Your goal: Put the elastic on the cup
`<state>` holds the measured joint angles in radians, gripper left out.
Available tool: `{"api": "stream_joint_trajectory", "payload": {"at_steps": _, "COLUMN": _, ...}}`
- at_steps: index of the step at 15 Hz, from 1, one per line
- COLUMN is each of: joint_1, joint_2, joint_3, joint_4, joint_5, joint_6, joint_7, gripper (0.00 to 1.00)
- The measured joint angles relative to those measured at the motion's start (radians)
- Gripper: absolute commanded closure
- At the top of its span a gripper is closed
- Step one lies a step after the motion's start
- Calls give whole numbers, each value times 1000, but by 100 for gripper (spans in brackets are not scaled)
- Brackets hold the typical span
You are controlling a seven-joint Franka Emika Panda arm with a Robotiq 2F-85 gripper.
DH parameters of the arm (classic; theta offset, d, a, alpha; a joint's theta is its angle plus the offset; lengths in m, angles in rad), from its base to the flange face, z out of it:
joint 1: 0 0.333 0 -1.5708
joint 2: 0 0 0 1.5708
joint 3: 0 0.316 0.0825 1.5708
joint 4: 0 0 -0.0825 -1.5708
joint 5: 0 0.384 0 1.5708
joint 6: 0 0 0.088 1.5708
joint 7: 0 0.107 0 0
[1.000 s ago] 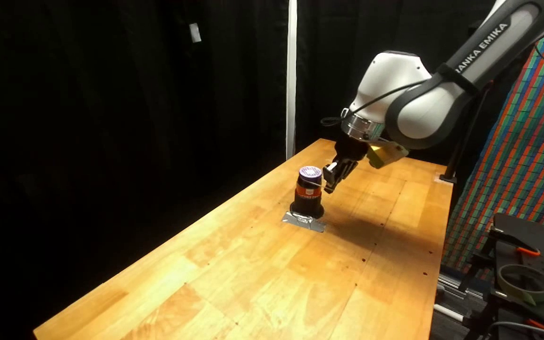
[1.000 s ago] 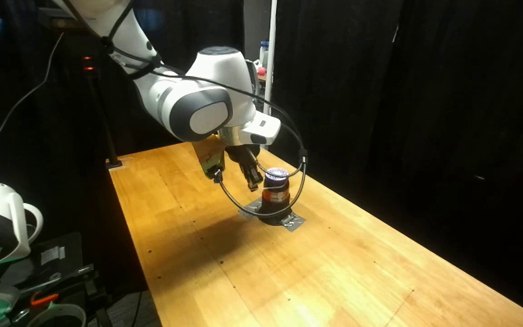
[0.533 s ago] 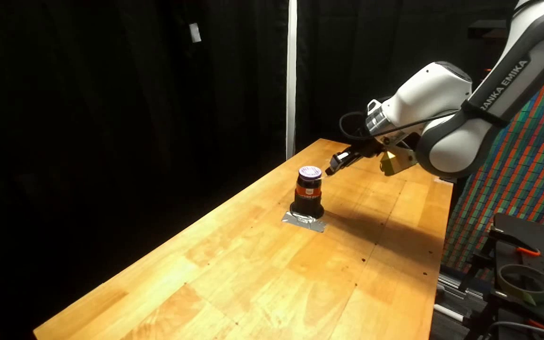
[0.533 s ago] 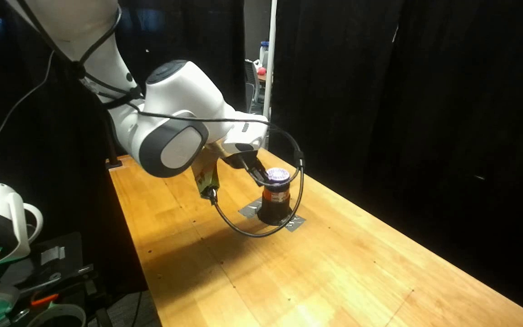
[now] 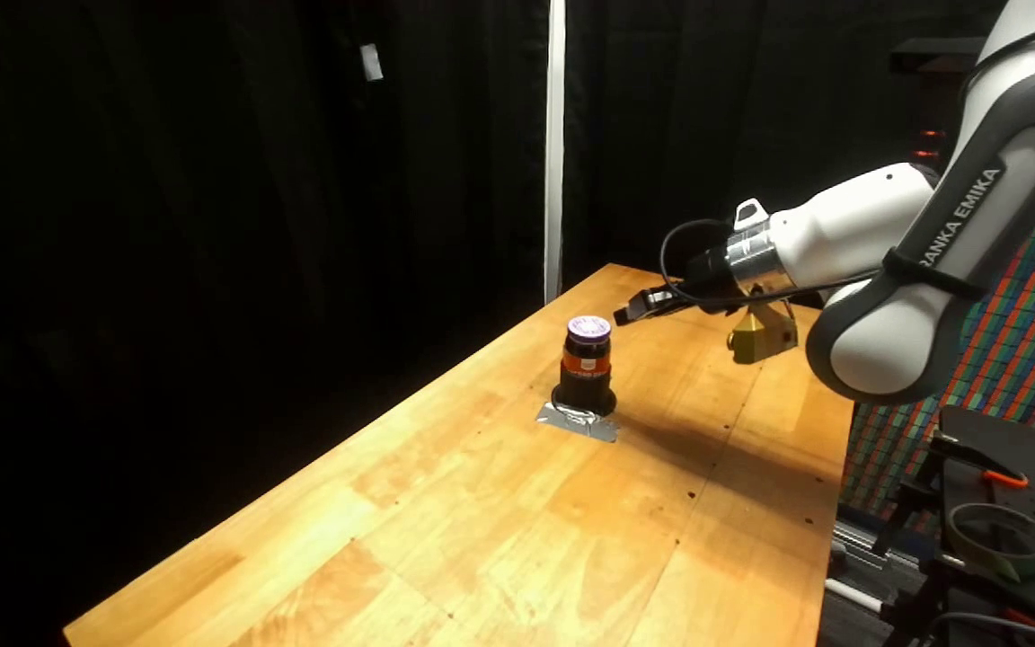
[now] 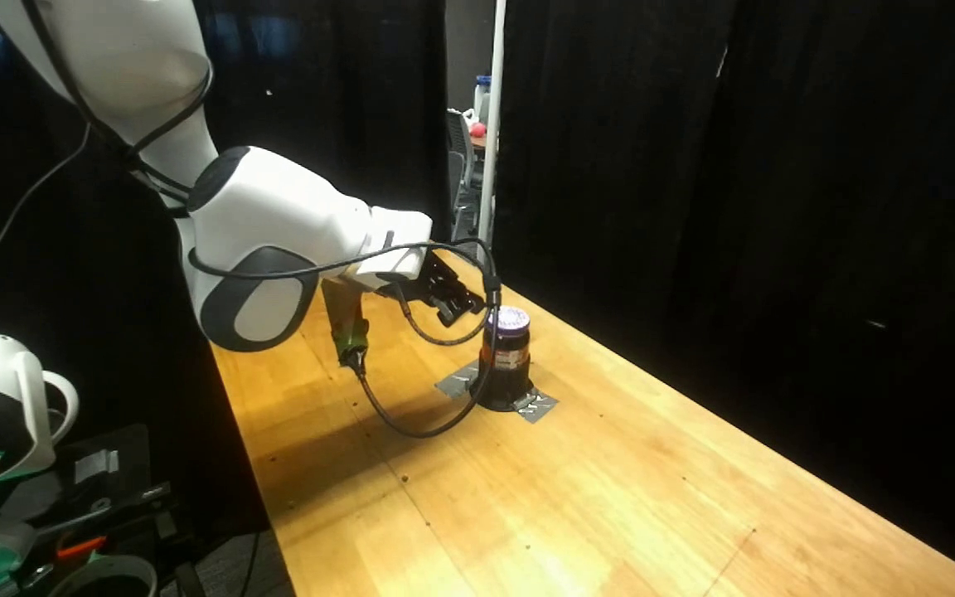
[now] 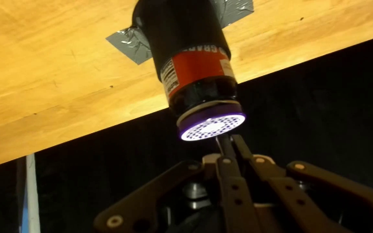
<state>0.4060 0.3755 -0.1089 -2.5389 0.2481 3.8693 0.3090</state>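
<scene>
The cup [image 5: 587, 364], a dark jar with an orange-red label and a purple-and-white lid [image 5: 589, 328], stands upright; it also shows in an exterior view [image 6: 504, 358] and the wrist view [image 7: 199, 66]. The elastic [image 7: 202, 106], a thin pale band, lies around the cup just under the lid in the wrist view. It is too thin to make out in the exterior views. My gripper [image 5: 623, 316] is close beside the lid at about its height, pointing nearly level. Its tips [image 7: 231, 137] show a narrow gap with nothing visible between them; they also show in an exterior view [image 6: 461, 313].
Grey tape [image 5: 579, 422] lies at the cup's base on the wooden table [image 5: 482, 521]. A cable loop [image 6: 477, 398] hangs from the arm, crossing before the cup in an exterior view. A dark side stand [image 5: 1021, 449] with a tape roll is beyond the table edge.
The hand has tilted from steeply downward to nearly level and its tips rose to lid height. The elastic strand stretched from cup to gripper no longer shows. The cup has not moved.
</scene>
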Motion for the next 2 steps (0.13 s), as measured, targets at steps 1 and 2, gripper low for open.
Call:
{"api": "stream_joint_trajectory", "payload": {"at_steps": 1, "joint_1": -36, "joint_2": 0, "joint_3": 49, "joint_4": -3, "joint_5": -2, "joint_6": 4, "joint_7": 3, "gripper": 64}}
{"api": "stream_joint_trajectory", "payload": {"at_steps": 2, "joint_1": -75, "joint_2": -3, "joint_3": 97, "joint_4": -6, "joint_5": -22, "joint_6": -9, "joint_7": 16, "gripper": 55}}
